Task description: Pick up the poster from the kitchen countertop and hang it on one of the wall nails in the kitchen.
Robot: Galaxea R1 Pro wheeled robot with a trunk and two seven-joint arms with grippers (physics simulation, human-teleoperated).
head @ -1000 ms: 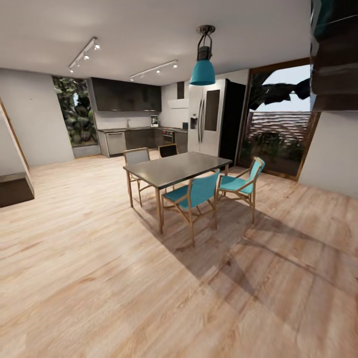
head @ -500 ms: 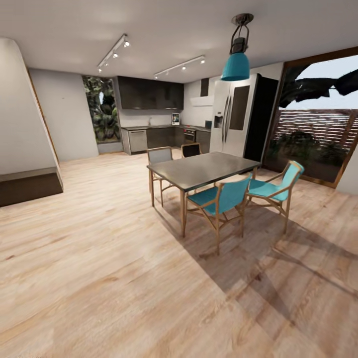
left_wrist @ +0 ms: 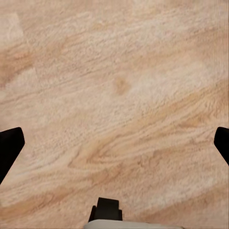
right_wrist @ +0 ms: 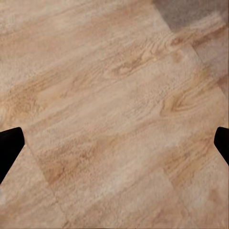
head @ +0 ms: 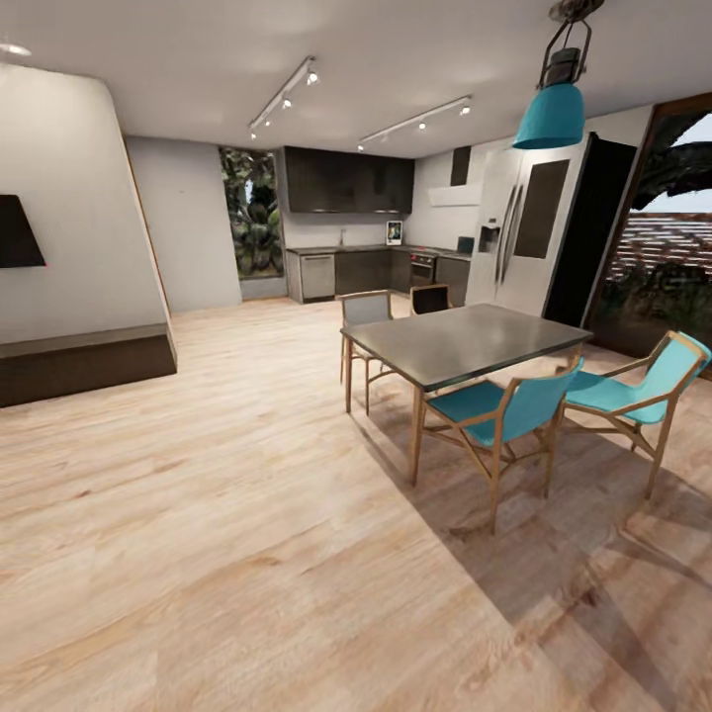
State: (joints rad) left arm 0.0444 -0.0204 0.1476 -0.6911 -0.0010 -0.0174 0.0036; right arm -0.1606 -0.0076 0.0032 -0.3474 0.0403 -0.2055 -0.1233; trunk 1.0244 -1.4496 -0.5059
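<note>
the poster (head: 394,232) stands upright on the kitchen desk (head: 341,249) at the far wall, beyond the dining table (head: 465,342) (teal chairs around it). left gripper (left_wrist: 114,143) and right gripper (right_wrist: 114,143) hang released over wooden floor (head: 218,514), holding nothing.

Left pincer (left_wrist: 114,143) and right pincer (right_wrist: 114,143) both spread wide, empty, fingertips pointing down at bare floor
</note>
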